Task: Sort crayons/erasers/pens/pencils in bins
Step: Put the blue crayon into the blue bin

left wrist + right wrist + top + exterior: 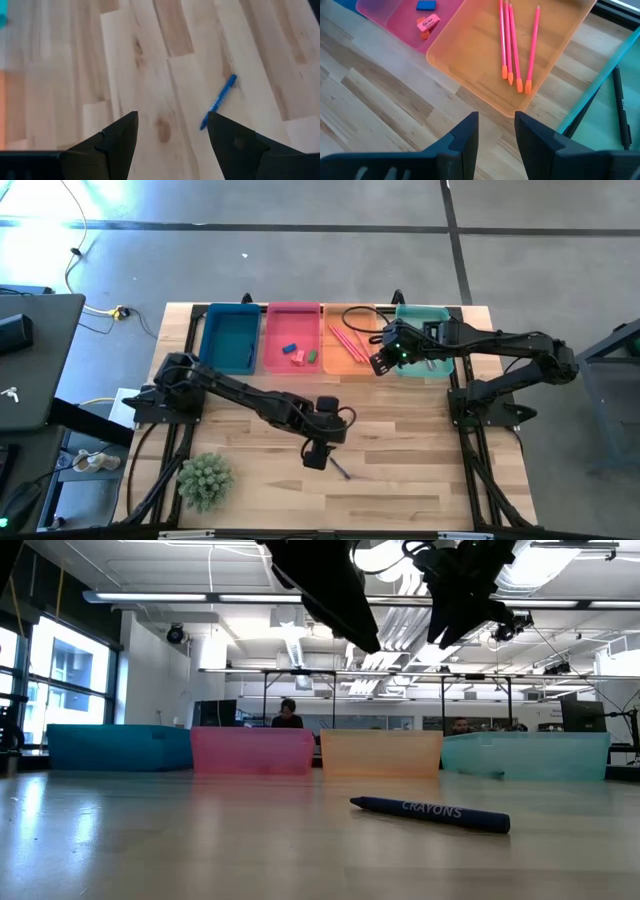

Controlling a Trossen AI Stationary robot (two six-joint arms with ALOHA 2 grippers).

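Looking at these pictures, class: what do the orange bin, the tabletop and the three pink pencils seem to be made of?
Orange bin: probably plastic, smooth and translucent, since the wood grain shows faintly through its floor.
Tabletop: wood, pale joined planks with visible grain and knots, lightly glossy.
Pink pencils: likely painted wood with orange eraser tips and dark points, though the core material cannot be seen.

The blue crayon [430,813] lying on the table reads "CRAYONS"; the pink eraser's [427,23] print seems illegible.
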